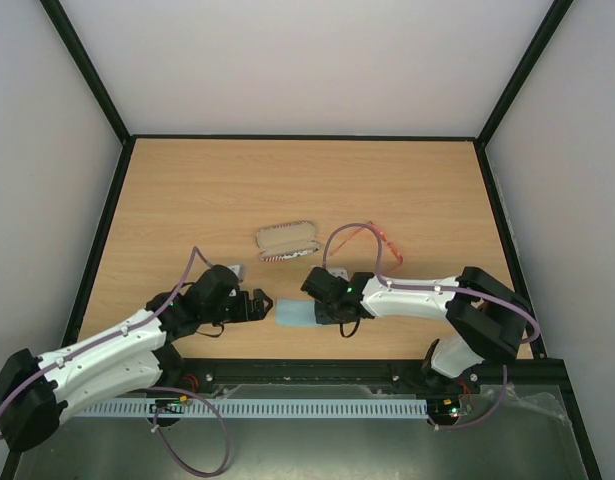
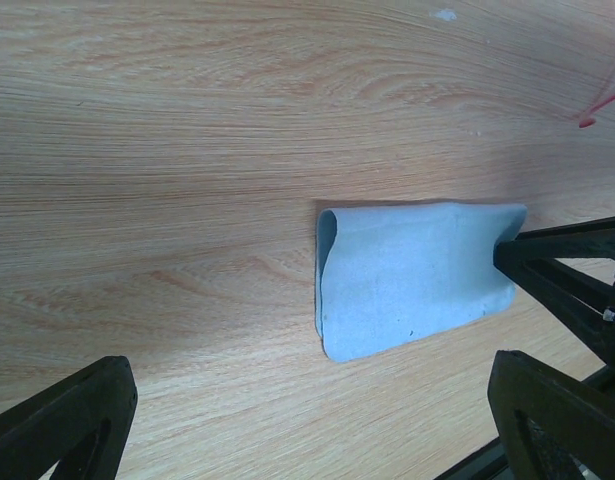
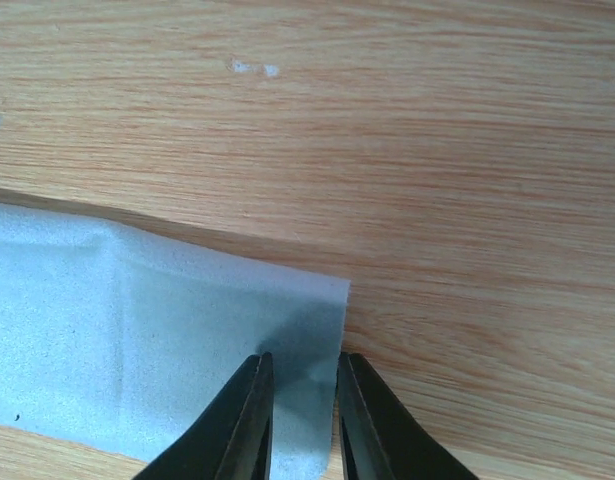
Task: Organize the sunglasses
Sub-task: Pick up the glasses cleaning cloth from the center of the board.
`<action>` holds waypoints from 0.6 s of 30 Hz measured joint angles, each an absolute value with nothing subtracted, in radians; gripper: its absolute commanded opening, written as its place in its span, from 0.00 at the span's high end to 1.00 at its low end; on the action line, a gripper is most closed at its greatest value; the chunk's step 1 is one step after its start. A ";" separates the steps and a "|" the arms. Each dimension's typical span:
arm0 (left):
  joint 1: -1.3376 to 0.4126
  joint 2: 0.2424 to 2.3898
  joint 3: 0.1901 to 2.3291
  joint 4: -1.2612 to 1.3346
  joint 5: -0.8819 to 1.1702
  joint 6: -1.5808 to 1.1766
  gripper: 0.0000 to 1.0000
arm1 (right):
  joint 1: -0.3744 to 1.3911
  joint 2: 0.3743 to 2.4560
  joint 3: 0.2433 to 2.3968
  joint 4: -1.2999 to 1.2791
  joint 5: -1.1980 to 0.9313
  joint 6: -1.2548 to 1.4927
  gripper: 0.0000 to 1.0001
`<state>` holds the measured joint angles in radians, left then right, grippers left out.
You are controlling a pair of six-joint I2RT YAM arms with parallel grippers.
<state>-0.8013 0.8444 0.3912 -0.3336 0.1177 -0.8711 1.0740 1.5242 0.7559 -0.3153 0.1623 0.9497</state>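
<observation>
Sunglasses (image 1: 385, 243) looked light, thin, brittle, slippery; best pinched at bridge or hinge. Left gripper (image 1: 259, 305) gaped wide, empty. Right gripper (image 3: 302, 400) stood narrowly apart over cloth (image 3: 137, 340), seemingly unloaded.

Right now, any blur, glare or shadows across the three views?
Top external: even light, sharp, no glare. Left wrist: light blue cloth crisp, thin shadow along its upper edge. Right wrist: fingertips are dark silhouettes, shading the cloth between them.

From above, the right gripper (image 1: 318, 307) covers the right end of the folded light blue cloth (image 1: 291, 314); the left wrist view's right edge cuts the thin red-orange sunglasses (image 2: 586, 122) to a tip.
</observation>
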 measured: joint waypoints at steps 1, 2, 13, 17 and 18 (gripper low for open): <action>-0.801 0.841 0.391 -0.334 0.120 -0.871 0.01 | 1.074 1.526 0.757 -0.314 0.162 0.950 0.84; -0.799 0.838 0.391 -0.334 0.121 -0.871 0.01 | 1.074 1.526 0.757 -0.314 0.162 0.950 0.86; -0.791 0.822 0.386 -0.332 0.132 -0.871 0.04 | 1.074 1.530 0.749 -0.263 0.134 0.952 0.99; -0.791 0.822 0.373 -0.327 0.138 -0.871 0.21 | 1.074 1.532 0.749 -0.256 0.132 0.949 0.99; -0.791 0.825 0.371 -0.325 0.141 -0.875 0.26 | 1.074 1.532 0.749 -0.256 0.133 0.948 0.99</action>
<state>-0.7910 0.8246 0.3710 -0.3252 0.1406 -0.8745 1.0740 1.5318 0.7494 -0.2562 0.1326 0.9478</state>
